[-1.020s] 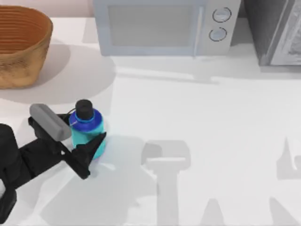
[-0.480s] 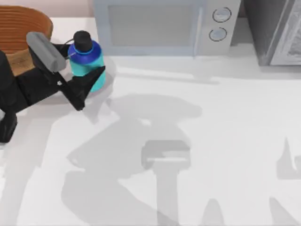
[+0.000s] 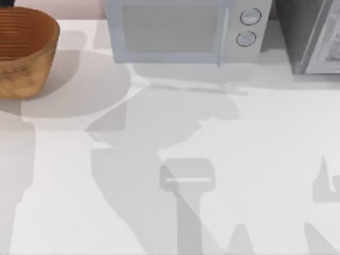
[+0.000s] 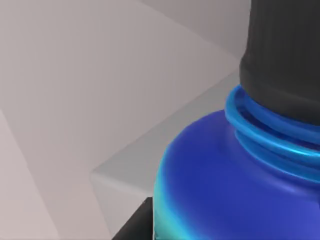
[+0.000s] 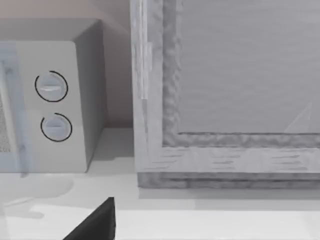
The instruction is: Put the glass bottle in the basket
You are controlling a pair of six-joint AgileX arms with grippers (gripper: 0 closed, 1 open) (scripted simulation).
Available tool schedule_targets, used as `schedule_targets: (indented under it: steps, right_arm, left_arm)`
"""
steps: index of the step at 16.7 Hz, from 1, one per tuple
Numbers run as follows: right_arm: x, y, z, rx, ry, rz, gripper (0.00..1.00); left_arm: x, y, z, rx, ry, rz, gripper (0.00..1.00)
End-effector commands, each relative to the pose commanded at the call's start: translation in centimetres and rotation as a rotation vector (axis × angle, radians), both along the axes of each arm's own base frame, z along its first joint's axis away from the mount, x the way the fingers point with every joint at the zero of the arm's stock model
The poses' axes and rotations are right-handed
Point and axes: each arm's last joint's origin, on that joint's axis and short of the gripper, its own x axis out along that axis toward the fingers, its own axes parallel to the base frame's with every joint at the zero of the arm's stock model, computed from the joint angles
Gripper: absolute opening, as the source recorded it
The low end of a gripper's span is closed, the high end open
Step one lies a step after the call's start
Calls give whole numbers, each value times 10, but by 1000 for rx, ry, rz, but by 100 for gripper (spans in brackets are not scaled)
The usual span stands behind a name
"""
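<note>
One glass bottle (image 4: pixel 235 185) sits close against the left wrist camera, black cap above blue shoulder; the left end effector pinches it. Farther off, the basket (image 3: pixel 24 53) stands at the desk's (image 3: pixel 239 175) far left corner, beside a microwave (image 3: pixel 186 29).

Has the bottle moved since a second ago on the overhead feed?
Yes. It went from the table's front left up toward the basket and out of the top view's frame. The left wrist view has the bottle close up.

Microwave (image 3: pixel 183 31) at table (image 3: pixel 255 159) back, grey appliance (image 3: pixel 313 34) beside.
</note>
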Motion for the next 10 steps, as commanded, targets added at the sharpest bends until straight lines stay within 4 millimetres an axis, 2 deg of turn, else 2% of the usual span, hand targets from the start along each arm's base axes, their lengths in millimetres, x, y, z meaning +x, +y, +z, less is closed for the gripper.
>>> schedule_targets:
  steps: [2, 5, 8, 10]
  right_arm:
    - [0, 0, 0, 0, 0, 0, 100]
    - [0, 0, 0, 0, 0, 0, 100]
    - [0, 0, 0, 0, 0, 0, 100]
    - [0, 0, 0, 0, 0, 0, 100]
  left_arm:
    - [0, 39, 20, 0, 35, 30, 0]
    - [-11, 87, 31, -23, 115, 59, 0]
    - [-27, 119, 26, -64, 190, 63, 0]
    - [-34, 129, 22, -85, 218, 61, 0]
